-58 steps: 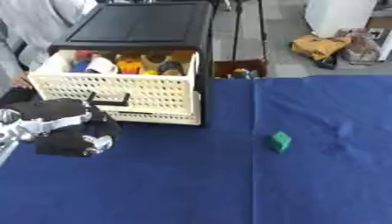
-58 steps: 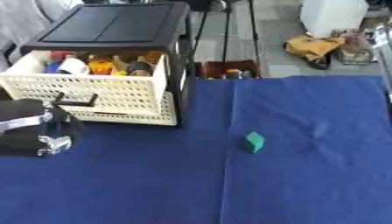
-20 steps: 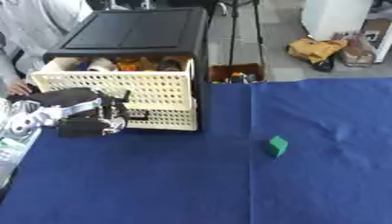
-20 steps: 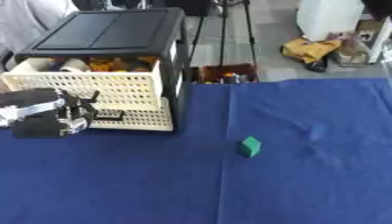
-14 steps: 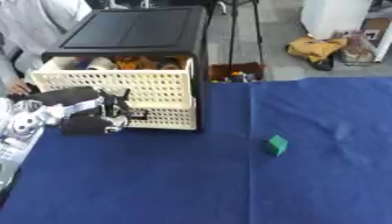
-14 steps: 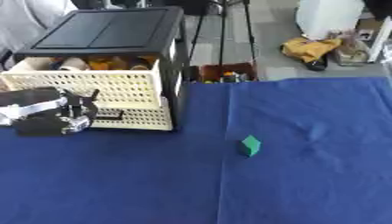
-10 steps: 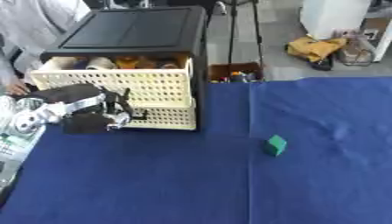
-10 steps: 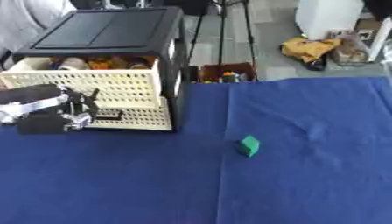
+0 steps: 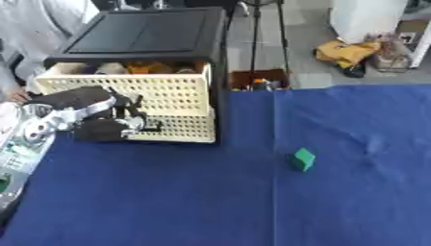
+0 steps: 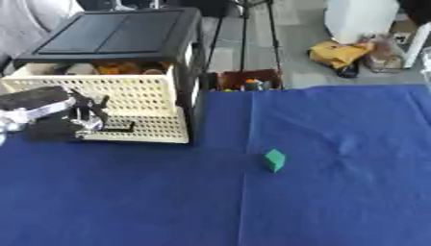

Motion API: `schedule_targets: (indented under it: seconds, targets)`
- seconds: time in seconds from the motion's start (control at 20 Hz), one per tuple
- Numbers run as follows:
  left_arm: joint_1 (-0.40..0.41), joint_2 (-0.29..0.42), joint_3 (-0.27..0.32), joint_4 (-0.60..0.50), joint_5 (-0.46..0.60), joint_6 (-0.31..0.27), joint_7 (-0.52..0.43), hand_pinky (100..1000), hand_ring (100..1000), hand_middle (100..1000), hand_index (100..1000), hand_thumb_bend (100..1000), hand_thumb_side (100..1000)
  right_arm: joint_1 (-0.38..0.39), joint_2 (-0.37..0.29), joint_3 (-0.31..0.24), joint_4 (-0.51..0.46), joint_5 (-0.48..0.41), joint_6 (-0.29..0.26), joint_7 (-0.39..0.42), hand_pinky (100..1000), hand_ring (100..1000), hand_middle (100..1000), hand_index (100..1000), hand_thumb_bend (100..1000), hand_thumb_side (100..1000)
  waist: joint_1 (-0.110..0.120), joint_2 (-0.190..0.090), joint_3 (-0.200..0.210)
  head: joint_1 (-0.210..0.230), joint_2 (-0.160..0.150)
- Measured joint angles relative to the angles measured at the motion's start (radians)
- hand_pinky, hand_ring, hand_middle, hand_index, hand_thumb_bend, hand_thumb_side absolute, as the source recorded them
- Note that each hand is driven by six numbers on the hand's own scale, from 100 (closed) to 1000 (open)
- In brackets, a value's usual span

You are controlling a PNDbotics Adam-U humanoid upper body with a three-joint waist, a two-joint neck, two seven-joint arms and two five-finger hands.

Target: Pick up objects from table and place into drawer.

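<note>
The robot's left hand (image 9: 99, 120) was pressed up against the front of the cream lattice drawer (image 9: 172, 91), its fingers curled in at the drawer's face; whether they were hooked on the handle or merely closed against the lattice, I could not tell from where I stood. The drawer stood only partly out of the black cabinet (image 9: 147, 36), with a jumble of small things showing over its rim.

The one loose piece left on the blue cloth (image 9: 168, 202) was a small green block (image 9: 303, 159). It lay well apart from those fingers, out to their right and a little nearer the robot, with bare cloth between. It looked squat, standing slightly askew, with no clear long axis to line up on.

The right hand was only a sliver at the right edge of my right eye's view. By my reckoning the left hand was the only one placed to act, and it would have to let go of the drawer and cross rightward to reach the block.
</note>
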Motion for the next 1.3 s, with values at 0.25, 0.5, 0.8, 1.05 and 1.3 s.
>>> schedule_targets:
  seconds: [0.25,0.5,0.8,1.05,1.3]
  targets:
    - [-0.011,-0.008,0.005,0.023,-0.013,0.008,0.018,399,562,607,972,100,1000,0.002,0.0,0.0,0.0,0.0,0.0,0.001,307,548,520,796,100,949,0.002,0.0,-0.004,0.001,-0.001]
    - [-0.023,-0.014,0.009,0.047,-0.017,0.011,0.034,404,586,633,983,100,1000,0.008,0.0,-0.001,0.0,-0.001,-0.001,0.002,307,548,520,796,100,949,0.003,0.0,-0.009,0.003,-0.001]
    - [-0.042,-0.028,0.01,0.092,-0.013,0.013,0.049,405,585,631,997,100,1000,0.008,0.005,-0.003,0.0,-0.003,0.0,0.005,308,548,519,795,100,952,0.006,0.0,-0.016,0.006,-0.001]
    - [-0.045,-0.037,0.01,0.117,-0.015,0.012,0.058,400,581,628,1000,100,1000,0.008,0.007,-0.006,0.0,-0.004,0.002,0.007,309,548,517,793,100,953,0.007,0.0,-0.019,0.007,-0.001]
    - [-0.05,-0.044,0.01,0.132,-0.017,0.012,0.065,408,589,644,1000,100,1000,0.009,0.008,-0.006,0.0,-0.006,0.002,0.008,309,548,517,794,100,954,0.009,0.0,-0.019,0.008,-0.001]
